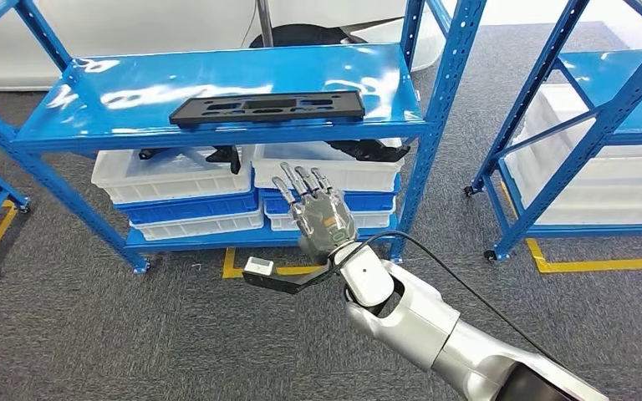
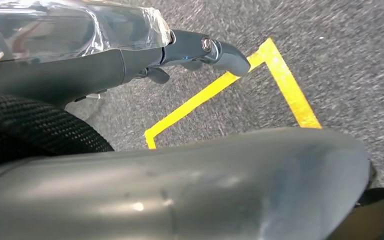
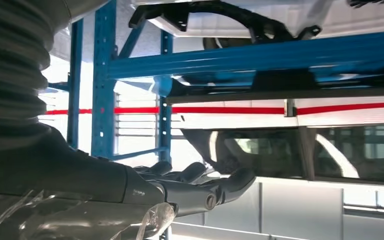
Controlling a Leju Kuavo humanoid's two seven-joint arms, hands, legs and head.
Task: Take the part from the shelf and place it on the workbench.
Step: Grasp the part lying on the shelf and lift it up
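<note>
The long flat black plastic part [image 1: 267, 108] with cutouts is lying on the blue metal shelf [image 1: 92, 117], near its front edge; the right hand [image 1: 322, 215] is held in front of it, fingers spread, empty. It's looking light, stiff, thin: pinching that front edge seems best

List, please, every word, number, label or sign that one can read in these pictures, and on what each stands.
None can be read.
The small white tag on the bracket by the right hand is too small to read.
The black part on the blue shelf shows no writing.
</note>
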